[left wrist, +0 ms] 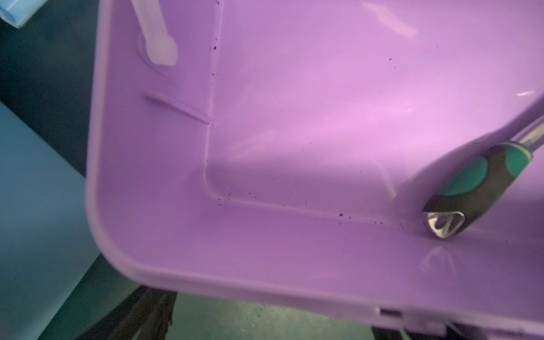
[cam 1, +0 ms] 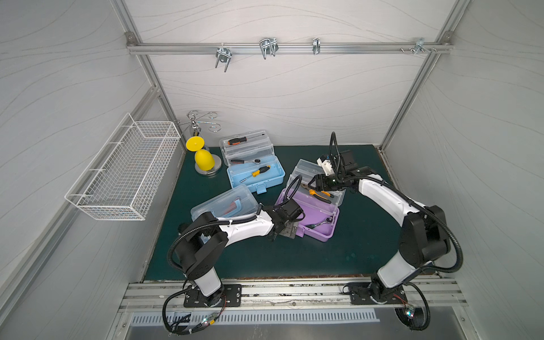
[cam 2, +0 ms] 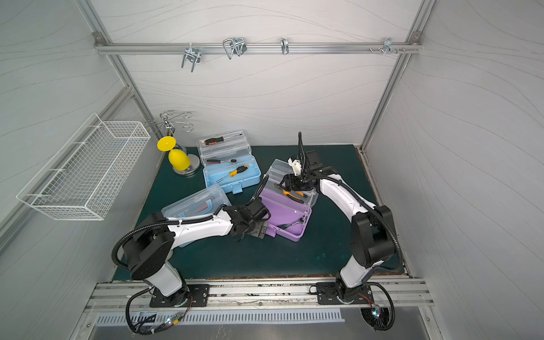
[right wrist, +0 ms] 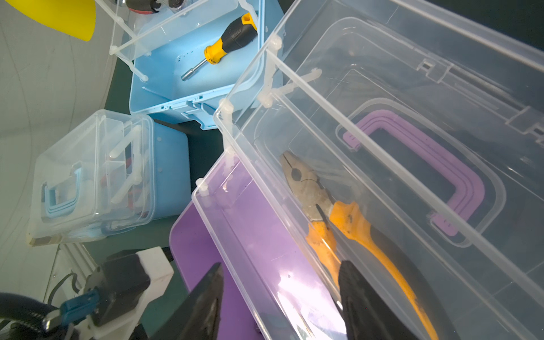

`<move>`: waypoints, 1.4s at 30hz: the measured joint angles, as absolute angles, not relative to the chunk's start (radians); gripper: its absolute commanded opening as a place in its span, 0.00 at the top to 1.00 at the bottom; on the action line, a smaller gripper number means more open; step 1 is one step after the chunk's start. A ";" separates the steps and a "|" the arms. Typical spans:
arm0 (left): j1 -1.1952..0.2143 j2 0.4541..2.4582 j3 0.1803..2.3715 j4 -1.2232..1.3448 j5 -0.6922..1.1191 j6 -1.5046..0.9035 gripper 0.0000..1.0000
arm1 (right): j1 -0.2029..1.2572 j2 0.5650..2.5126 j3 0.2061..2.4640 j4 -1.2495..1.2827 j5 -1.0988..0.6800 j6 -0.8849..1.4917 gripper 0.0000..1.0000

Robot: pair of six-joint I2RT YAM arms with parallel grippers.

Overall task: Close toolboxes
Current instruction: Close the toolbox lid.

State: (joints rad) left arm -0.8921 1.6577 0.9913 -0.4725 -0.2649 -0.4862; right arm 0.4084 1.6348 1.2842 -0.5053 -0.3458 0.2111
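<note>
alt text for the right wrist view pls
The right end effector, open, straddles the wall of a clear tray holding orange-handled pliers over the open purple toolbox. Beyond lie an open blue toolbox with a yellow-handled screwdriver and a closed blue toolbox.

The left arm is folded at the elbow and stretched low toward the middle. The left gripper is pointed downward, and its fingers are seen spread apart in the left wrist view. The right arm is raised and bent inward. The right gripper is angled down, with its fingers held parted.
</note>
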 measured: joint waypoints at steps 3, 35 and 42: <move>-0.892 1.658 0.991 -0.472 -0.265 -0.486 0.03 | 0.418 1.644 1.311 -0.529 -0.305 0.201 0.39; -0.892 1.658 0.991 -0.468 -0.270 -0.487 0.03 | 0.554 1.776 1.414 -0.764 0.034 0.013 0.79; -0.892 1.645 0.984 -0.462 -0.271 -0.487 0.03 | 0.555 1.749 1.436 -0.769 0.025 -0.039 0.71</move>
State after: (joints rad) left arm -0.8921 1.6451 0.9844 -0.4622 -0.2710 -0.4870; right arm 0.5552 1.7489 1.4364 -0.7689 0.0254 -0.0387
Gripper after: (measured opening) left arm 0.966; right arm 0.261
